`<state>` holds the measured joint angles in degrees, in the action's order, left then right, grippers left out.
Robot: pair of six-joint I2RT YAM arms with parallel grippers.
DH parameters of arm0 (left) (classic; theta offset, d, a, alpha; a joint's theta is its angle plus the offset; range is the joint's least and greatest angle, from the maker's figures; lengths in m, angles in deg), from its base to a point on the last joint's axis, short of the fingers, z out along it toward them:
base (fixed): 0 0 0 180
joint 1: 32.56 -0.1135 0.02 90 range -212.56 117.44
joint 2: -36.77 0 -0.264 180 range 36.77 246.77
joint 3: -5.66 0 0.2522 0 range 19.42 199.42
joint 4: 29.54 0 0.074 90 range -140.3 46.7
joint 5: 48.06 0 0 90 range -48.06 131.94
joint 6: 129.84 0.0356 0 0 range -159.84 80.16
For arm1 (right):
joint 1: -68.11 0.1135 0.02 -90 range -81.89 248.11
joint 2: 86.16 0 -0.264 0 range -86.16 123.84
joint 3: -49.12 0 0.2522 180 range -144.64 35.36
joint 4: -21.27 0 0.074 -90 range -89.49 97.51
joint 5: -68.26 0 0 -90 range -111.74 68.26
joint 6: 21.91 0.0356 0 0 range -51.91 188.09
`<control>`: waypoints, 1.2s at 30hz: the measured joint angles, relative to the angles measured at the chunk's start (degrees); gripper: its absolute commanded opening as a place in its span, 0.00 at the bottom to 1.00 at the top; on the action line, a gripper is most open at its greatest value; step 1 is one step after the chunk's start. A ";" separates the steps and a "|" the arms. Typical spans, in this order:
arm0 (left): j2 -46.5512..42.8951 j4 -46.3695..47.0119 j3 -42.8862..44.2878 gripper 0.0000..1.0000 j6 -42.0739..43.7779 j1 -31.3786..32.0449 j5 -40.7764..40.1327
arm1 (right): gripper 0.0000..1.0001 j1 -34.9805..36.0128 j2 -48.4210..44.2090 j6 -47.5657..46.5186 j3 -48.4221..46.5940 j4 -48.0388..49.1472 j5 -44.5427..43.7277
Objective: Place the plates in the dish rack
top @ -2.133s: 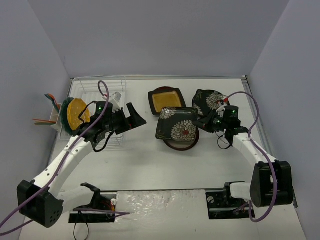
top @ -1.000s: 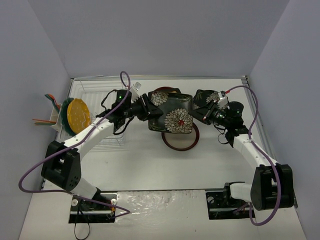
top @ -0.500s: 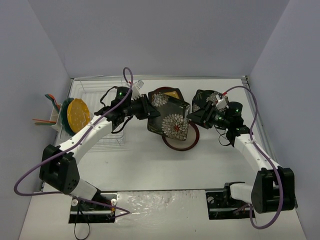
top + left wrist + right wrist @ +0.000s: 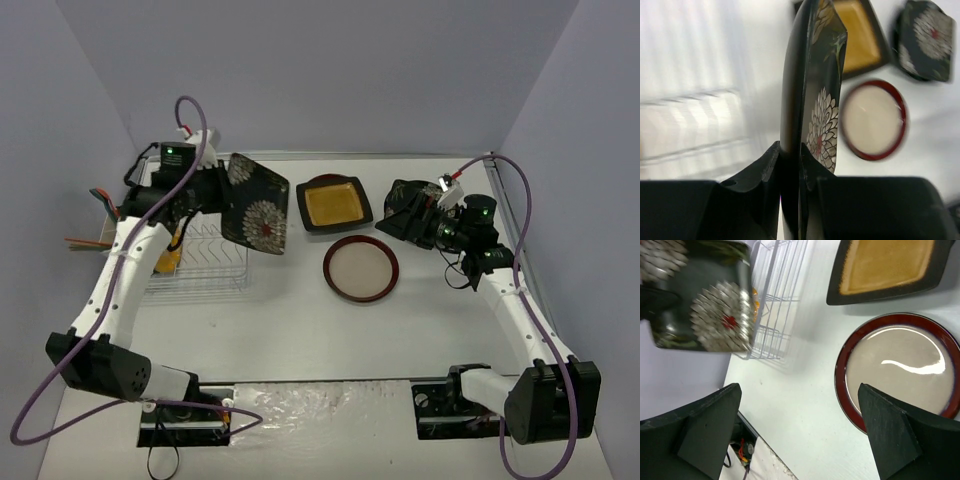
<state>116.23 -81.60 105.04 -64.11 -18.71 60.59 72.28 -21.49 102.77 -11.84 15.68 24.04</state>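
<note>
Table (image 4: pixel 300 330) white, walls (image 4: pixel 320 70) lilac; L claw (image 4: pixel 790 162) grips flowered plate (image 4: pixel 258 205) (R claw (image 4: pixel 799 395) apart).

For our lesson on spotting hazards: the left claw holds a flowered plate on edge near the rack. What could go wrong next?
The left claw pinches the flowered plate at one rim only, so it might swivel or slip. Lowered off-line, it could strike the thin wires of the rack rather than enter a slot, perhaps shoving the rack.

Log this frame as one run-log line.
left gripper: shut on flowered plate, on edge by dish rack, unslotted | right gripper: open, empty | table: red-rimmed plate, square plate, second flowered plate
</note>
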 measured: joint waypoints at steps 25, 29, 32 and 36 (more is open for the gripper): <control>16.21 -13.09 18.23 0.00 33.24 -20.02 -26.45 | 1.00 0.79 -0.08 -5.90 -0.37 -5.84 -4.22; 16.34 -10.50 14.63 0.00 33.36 -20.02 -26.00 | 1.00 0.81 -0.08 -6.28 -0.37 -5.86 -4.45; 16.28 -9.06 11.69 0.00 33.24 -20.01 -25.07 | 1.00 0.81 -0.08 -6.29 -0.37 -5.86 -4.51; 16.28 -7.65 7.66 0.02 32.84 -19.97 -24.07 | 1.00 0.81 -0.06 -6.30 -0.37 -5.88 -4.69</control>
<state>132.51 -89.25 112.69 -31.27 -38.69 36.53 73.09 -21.54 96.47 -12.21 9.80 19.35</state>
